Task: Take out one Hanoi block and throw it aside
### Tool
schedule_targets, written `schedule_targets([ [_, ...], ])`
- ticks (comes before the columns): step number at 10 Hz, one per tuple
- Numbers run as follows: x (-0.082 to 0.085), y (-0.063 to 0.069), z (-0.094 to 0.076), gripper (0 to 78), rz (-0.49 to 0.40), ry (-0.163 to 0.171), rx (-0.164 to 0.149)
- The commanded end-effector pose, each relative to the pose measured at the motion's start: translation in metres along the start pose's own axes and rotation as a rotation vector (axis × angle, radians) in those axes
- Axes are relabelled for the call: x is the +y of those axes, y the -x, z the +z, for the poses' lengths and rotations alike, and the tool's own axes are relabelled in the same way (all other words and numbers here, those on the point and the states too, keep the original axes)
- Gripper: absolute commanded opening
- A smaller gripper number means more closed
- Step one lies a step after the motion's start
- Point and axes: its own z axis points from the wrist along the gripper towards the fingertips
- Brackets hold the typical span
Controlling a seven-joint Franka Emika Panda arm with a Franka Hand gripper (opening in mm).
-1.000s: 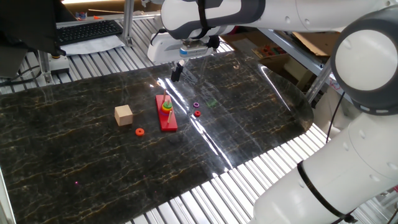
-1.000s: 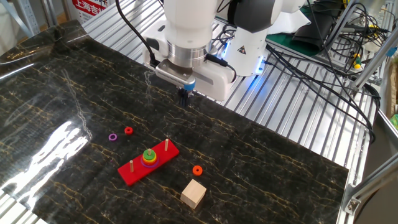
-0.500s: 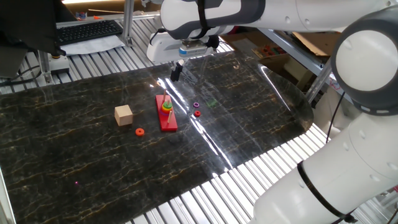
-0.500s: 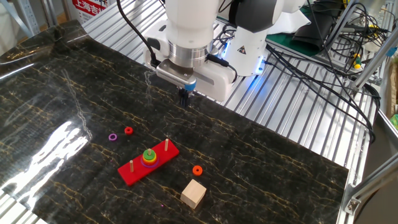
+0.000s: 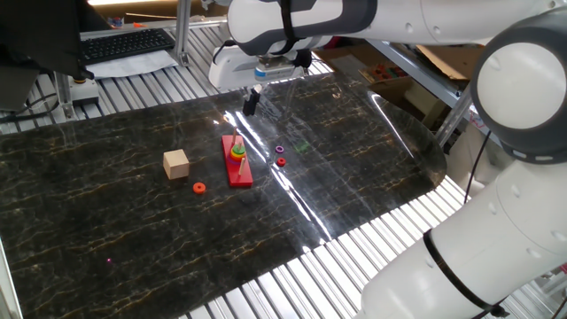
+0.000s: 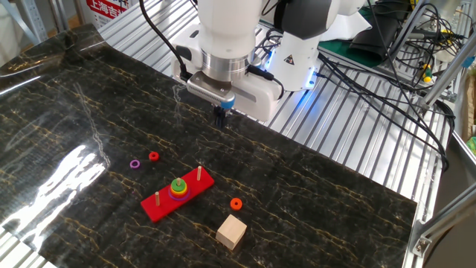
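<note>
Green Hanoi block (image 6: 178,183) unmoved; gripper (image 6: 220,118) unchanged.

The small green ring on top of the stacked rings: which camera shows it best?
The other fixed view: the small green ring tops the stack on the red base's middle peg. In one fixed view it is a blurred speck.

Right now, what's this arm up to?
Nothing is held yet. The tool hangs above the mat, behind the red peg base, apart from everything. The green Hanoi block tops the ring stack on the middle peg. A purple ring and a red ring lie loose on one side; an orange ring and a wooden cube on the other.
</note>
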Motion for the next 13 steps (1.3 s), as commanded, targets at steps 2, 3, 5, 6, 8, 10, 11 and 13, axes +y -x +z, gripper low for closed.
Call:
schedule_targets([
  [2, 0.0, 0.001, -0.001, 0.0, 0.051, -0.018, 0.013],
  [3, 0.0, 0.001, -0.001, 0.0, 0.047, -0.017, 0.014],
  [5, 0.001, 0.002, 0.004, 0.0, 0.035, -0.016, 0.011],
  [6, 0.001, 0.002, 0.007, 0.0, 0.034, -0.015, 0.01],
  [8, 0.002, 0.005, 0.012, 0.0, 0.036, -0.015, 0.009],
  [10, 0.001, 0.006, 0.012, 0.0, 0.03, -0.016, 0.018],
  [11, 0.0, 0.006, 0.012, 0.0, 0.023, -0.016, 0.028],
  [13, 0.0, 0.008, 0.014, 0.0, 0.026, -0.014, 0.029],
])
